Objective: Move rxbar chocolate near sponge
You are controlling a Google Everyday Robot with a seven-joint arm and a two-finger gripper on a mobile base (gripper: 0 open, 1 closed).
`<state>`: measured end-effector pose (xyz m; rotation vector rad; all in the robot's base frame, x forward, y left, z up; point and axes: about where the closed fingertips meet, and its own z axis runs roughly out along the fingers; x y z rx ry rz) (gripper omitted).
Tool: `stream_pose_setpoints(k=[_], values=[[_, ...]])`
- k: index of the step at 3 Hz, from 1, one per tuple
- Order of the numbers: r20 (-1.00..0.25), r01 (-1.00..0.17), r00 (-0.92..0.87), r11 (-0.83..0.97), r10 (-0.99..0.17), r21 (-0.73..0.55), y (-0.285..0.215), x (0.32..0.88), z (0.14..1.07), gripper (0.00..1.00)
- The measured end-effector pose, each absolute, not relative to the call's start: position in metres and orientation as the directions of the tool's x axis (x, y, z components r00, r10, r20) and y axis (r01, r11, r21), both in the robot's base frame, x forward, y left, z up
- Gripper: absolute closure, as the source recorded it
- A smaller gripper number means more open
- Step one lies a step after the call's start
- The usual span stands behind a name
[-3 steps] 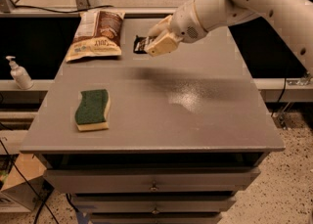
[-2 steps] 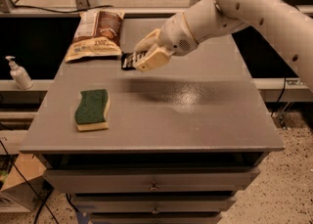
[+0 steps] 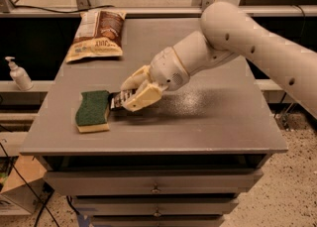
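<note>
The sponge [image 3: 93, 110], dark green on top with a pale yellow base, lies near the front left of the grey table [image 3: 213, 122]. My gripper [image 3: 132, 92] is opening to let go of the rxbar chocolate [image 3: 119, 100], a small black-wrapped bar with pale lettering. The bar sticks out to the left of the fingers, low over the table, just to the right of the sponge. Whether the bar touches the table or the sponge I cannot tell.
A large brown-and-white snack bag [image 3: 98, 34] lies at the back left of the table. A soap dispenser [image 3: 19, 74] stands on a ledge to the left, off the table. Drawers are below the table's front edge.
My gripper has carried the rxbar chocolate from the back middle of the table forward and left, down to a spot right beside the sponge.
</note>
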<state>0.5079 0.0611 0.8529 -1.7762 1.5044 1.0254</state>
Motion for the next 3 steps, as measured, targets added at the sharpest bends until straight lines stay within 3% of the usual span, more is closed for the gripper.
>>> stream_pose_setpoints(k=[3], values=[[-0.845, -0.979, 0.068, -0.200, -0.530, 0.047, 0.0670, 0.5045, 0.8498, 0.13]])
